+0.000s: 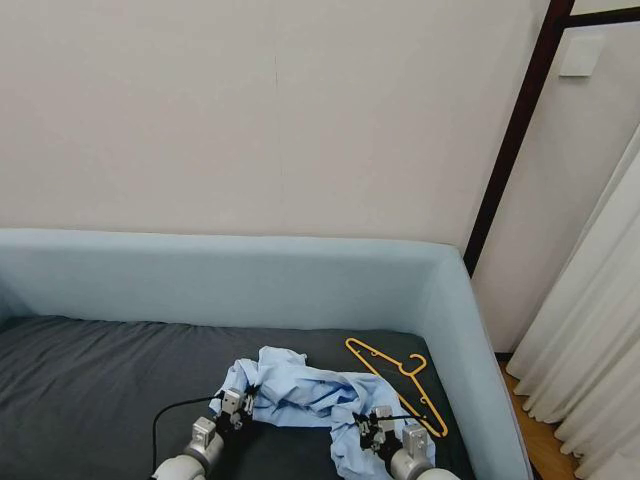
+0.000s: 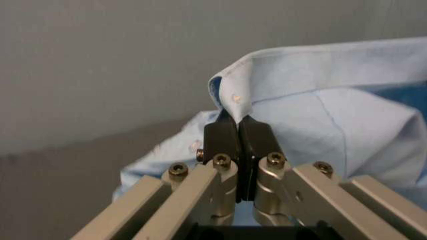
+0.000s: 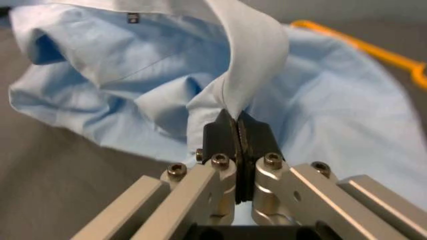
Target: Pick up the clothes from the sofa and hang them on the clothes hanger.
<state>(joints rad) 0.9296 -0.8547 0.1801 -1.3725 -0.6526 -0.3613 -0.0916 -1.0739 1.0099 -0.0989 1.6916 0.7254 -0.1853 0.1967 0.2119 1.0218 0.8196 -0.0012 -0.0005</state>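
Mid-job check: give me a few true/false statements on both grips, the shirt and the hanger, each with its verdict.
1. The left gripper is shut on the blue shirt. True.
2. The right gripper is open and clear of the shirt. False: its fingers are shut on a fold of the shirt.
3. The orange hanger lies on the sofa seat, on the robot's right of the shirt. True.
4. The shirt already hangs on the hanger. False: the shirt is crumpled on the seat, and the hanger lies bare beside it.
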